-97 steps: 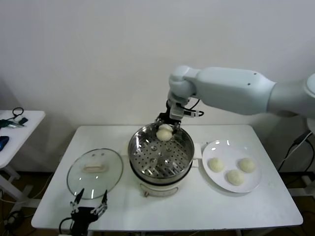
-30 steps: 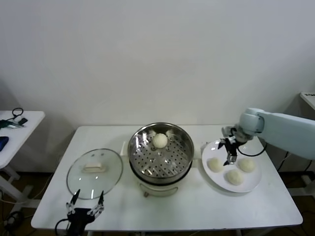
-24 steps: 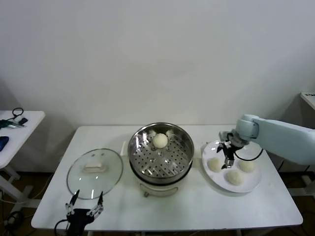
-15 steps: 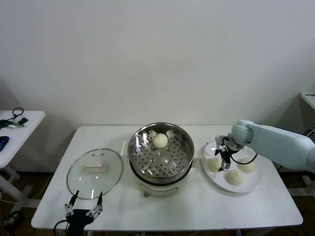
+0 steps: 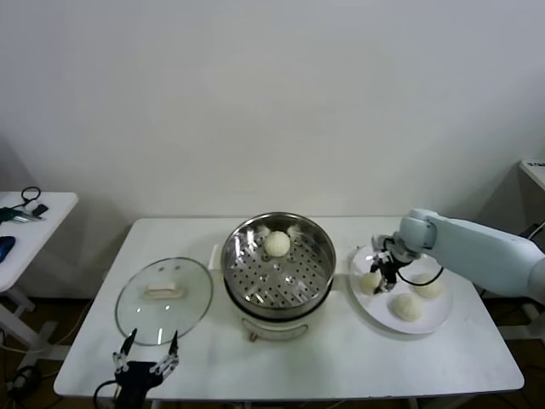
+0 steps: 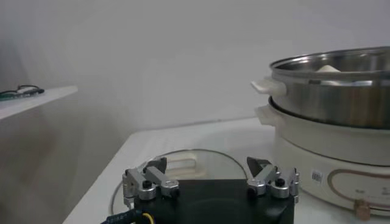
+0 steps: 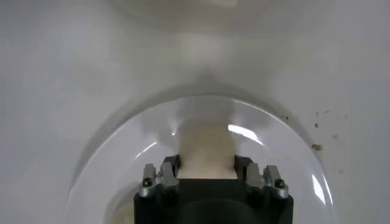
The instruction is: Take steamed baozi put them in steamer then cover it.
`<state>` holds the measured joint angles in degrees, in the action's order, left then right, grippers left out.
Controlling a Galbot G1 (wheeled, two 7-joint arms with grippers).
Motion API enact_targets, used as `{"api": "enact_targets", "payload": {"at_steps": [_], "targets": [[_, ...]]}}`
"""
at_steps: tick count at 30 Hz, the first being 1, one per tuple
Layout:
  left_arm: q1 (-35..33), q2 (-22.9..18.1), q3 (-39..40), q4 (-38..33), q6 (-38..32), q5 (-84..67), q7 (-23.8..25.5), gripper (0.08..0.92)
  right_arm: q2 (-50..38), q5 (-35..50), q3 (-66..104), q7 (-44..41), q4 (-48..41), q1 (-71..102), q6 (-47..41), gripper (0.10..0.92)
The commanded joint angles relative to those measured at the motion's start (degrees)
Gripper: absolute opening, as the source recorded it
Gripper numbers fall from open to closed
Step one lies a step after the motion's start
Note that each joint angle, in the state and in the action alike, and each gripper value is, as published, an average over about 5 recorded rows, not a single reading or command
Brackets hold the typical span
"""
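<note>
The steamer (image 5: 278, 273) stands mid-table (image 5: 341, 358) with one bun (image 5: 277, 244) on the far part of its tray. The lid (image 5: 163, 299) lies flat to its left, and the left gripper (image 5: 146, 367) sits just before the lid at the table's front edge. Right of the steamer is a plate (image 5: 430, 319) holding three buns; the right gripper (image 5: 380, 274) is down over the leftmost bun (image 5: 370, 283), its fingers either side of it.

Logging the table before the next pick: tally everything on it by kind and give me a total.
Baozi: 4, one in the steamer, three on the plate
Steamer: 1
Glass cover: 1
White plate: 1
Total: 7
</note>
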<state>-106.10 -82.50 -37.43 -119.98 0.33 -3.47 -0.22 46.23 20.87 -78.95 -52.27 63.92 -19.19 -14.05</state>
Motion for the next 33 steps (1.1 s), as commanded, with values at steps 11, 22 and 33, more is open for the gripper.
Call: {"api": "enact_targets", "payload": {"at_steps": [11,22,33], "targets": [[-0.10,0.76,0.67,-0.04,0.24,-0.14,-0.01,0.823,8.52,29.65,-24.59,-6.13,19.74,-52.84,-0.90,0.602],[0.19,1.47,0.75,-0.68,0.52,-0.52,0.05,0.823,21.27,36.69,-15.52,6.40,26.89,-42.14,-10.63,0.602],[0.01,1.30,0.05,-1.00,0.45,-1.00,-0.02,0.823,28.65,32.91,-13.09,15.35,19.45,-24.51,-17.00,0.602]]}}
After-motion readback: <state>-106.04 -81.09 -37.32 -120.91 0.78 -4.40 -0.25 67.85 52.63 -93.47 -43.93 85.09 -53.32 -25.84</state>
